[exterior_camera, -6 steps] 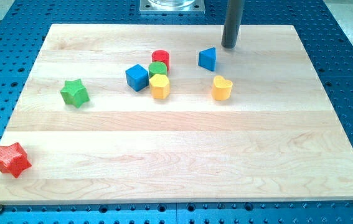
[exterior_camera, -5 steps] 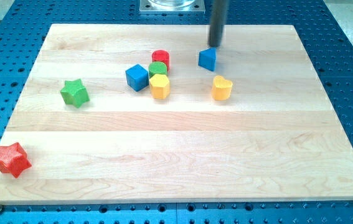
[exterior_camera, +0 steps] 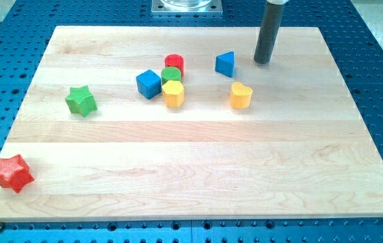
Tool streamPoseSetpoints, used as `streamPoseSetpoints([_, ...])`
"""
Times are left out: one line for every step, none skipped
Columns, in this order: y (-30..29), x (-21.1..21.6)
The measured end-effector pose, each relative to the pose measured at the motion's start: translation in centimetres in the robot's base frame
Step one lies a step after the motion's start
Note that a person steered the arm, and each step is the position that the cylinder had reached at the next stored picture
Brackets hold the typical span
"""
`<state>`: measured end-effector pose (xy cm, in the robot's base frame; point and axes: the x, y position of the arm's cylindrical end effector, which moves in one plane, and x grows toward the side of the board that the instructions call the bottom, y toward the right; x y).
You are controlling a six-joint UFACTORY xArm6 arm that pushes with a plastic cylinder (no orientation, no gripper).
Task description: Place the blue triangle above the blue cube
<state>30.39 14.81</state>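
The blue triangle (exterior_camera: 225, 64) sits on the wooden board (exterior_camera: 191, 169) right of centre near the view's top. The blue cube (exterior_camera: 148, 84) lies to its left and a little lower. My tip (exterior_camera: 263, 62) stands on the board just right of the blue triangle, apart from it by a small gap and at about the same height in the view.
A red cylinder (exterior_camera: 174, 64), a green cylinder (exterior_camera: 171, 75) and a yellow block (exterior_camera: 173, 94) cluster right of the blue cube. A yellow heart (exterior_camera: 241, 96) lies below the triangle. A green star (exterior_camera: 81, 100) sits left; a red star (exterior_camera: 12, 173) at bottom left.
My tip moved from just above the blue triangle to its right side. The blocks have not moved.
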Motion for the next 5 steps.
streamPoseSetpoints([-4.9,1.4])
streamPoseSetpoints([-12.0,3.1])
streamPoseSetpoints([-16.5,3.2])
streamPoseSetpoints([-20.3,5.4])
streamPoseSetpoints([-21.2,4.8])
